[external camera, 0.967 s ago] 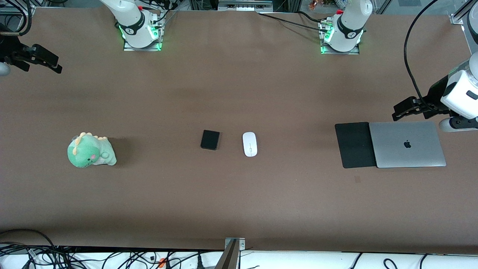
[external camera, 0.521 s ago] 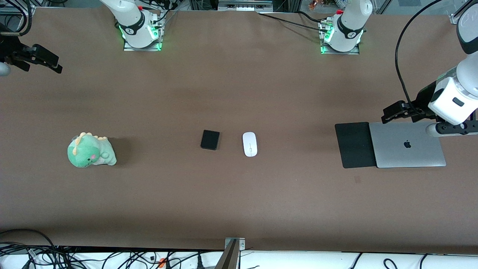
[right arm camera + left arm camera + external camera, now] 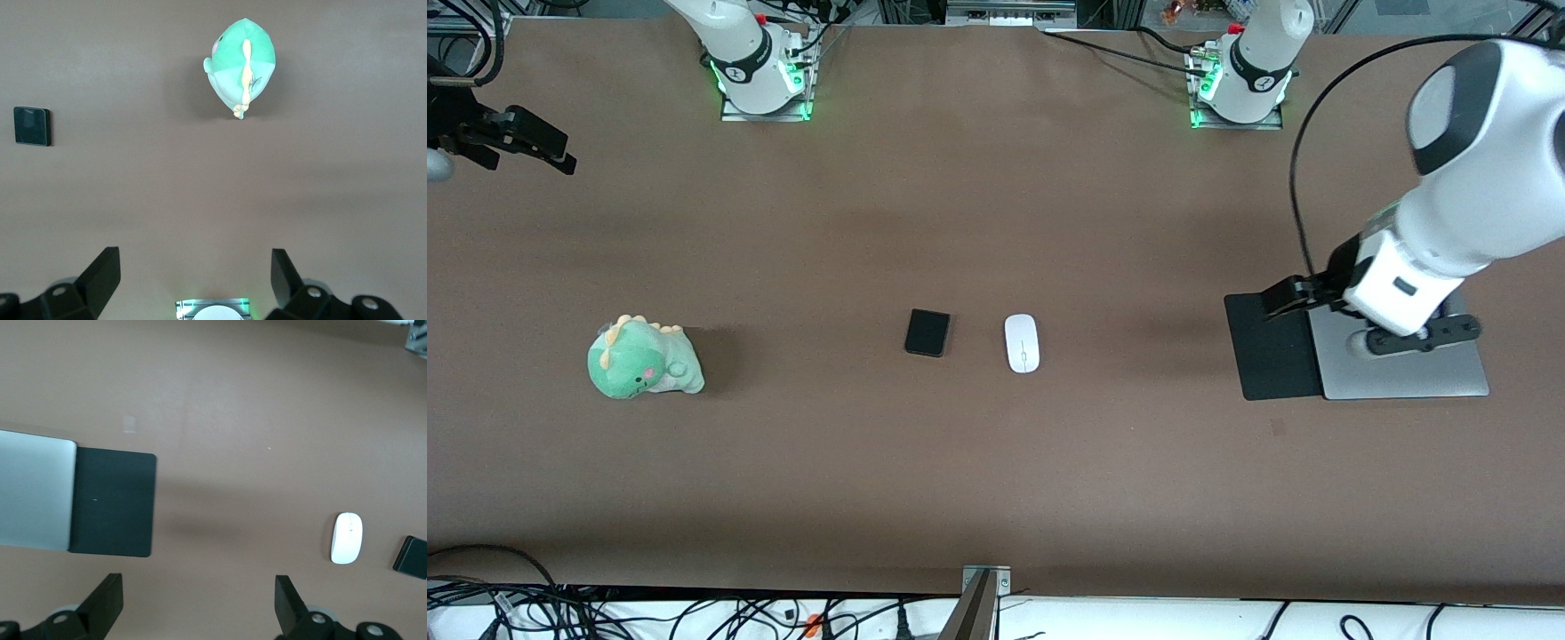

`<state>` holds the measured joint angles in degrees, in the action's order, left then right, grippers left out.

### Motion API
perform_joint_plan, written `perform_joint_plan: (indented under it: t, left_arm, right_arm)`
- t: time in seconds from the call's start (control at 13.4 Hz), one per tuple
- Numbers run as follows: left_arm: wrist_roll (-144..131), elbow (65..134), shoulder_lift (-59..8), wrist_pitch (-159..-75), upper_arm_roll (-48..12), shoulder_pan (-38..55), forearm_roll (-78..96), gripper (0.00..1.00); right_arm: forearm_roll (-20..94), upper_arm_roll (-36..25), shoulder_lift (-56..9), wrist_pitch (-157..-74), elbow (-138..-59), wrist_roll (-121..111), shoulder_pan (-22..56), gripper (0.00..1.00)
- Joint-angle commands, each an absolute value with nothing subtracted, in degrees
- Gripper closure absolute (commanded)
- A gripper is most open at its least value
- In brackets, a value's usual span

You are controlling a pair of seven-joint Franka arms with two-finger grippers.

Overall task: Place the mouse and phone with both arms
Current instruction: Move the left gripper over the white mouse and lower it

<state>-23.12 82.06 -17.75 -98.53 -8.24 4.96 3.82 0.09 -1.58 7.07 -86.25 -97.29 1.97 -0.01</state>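
Note:
The white oval mouse (image 3: 1022, 343) lies on the brown table near its middle, and it also shows in the left wrist view (image 3: 347, 538). The small black phone (image 3: 927, 332) lies beside it, toward the right arm's end, and it shows in both wrist views (image 3: 412, 557) (image 3: 32, 126). My left gripper (image 3: 1276, 300) is open and empty in the air over the black mouse pad (image 3: 1272, 351); its open jaws show in the left wrist view (image 3: 198, 603). My right gripper (image 3: 543, 147) is open and empty, up over the table's right-arm end (image 3: 193, 277).
A closed silver laptop (image 3: 1405, 373) lies partly on the mouse pad at the left arm's end; the left arm covers part of it. A green plush dinosaur (image 3: 642, 359) sits toward the right arm's end. The arms' green-lit bases (image 3: 763, 84) stand along the table's edge.
The left arm has swung in from the table's end, across the laptop, toward the mouse pad. The right arm, the mouse and the phone have not moved.

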Motion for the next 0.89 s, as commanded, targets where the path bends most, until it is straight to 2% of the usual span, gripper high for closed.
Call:
perform_joint_plan:
  t: [0.0,0.82]
  left_arm:
    - [-25.2,79.0,-21.5,-100.6,-7.8,8.4,4.4,0.0]
    - [-35.2,79.0,-37.6,-118.0,-6.9,25.8,3.8,0.0]
  right_arm:
    - [0.9,-1.4,6.4,-85.3,-96.3,1.3,-0.3,0.0]
    - [1.0,-0.2,6.4,-84.7,-96.7,2.5,-0.2,0.0]
